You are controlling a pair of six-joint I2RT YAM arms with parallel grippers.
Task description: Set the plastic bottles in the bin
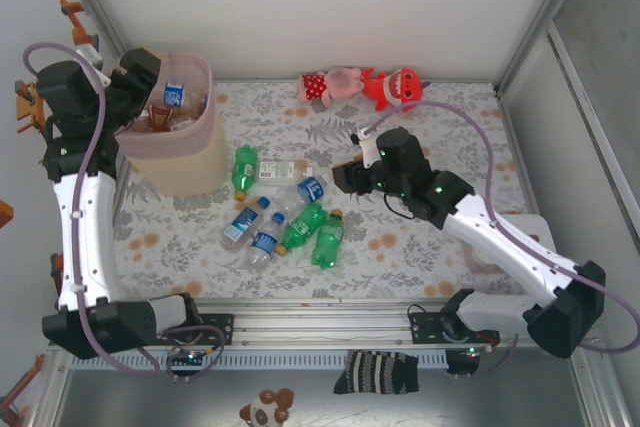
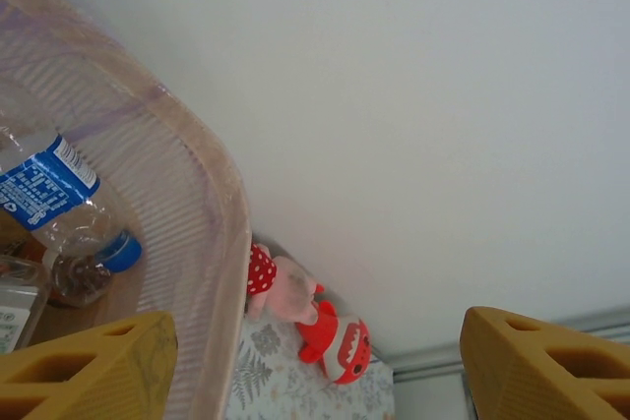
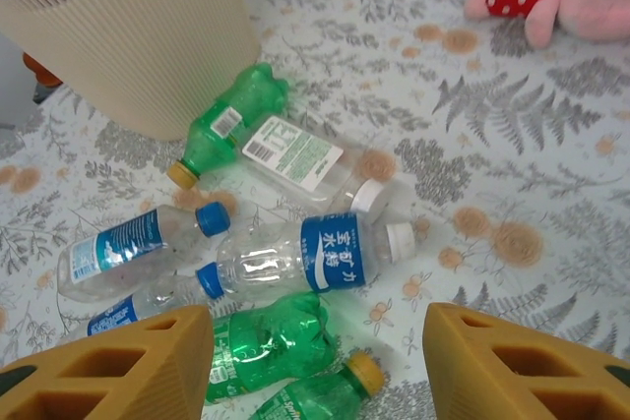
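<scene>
Hovering over the bin (image 1: 185, 162), your left gripper (image 2: 320, 366) holds its jaws apart with nothing between them. A blue-labelled bottle (image 2: 54, 189) lies inside the bin, below its rim. Your right gripper (image 3: 320, 361) hangs near the bin, jaws apart and empty, above 7 plastic bottles (image 1: 328, 239) heaped on the table just beside the bin's base: 3 green, 4 clear. Under that gripper lies a clear bottle with a blue band (image 3: 315, 253), and a green bottle (image 3: 266, 341) sits just beside it, farther from the bin. The step in hand looks like the next pick. It calls for lowering onto 1 bottle, closing across its body, then lifting it above the bin's rim.
</scene>
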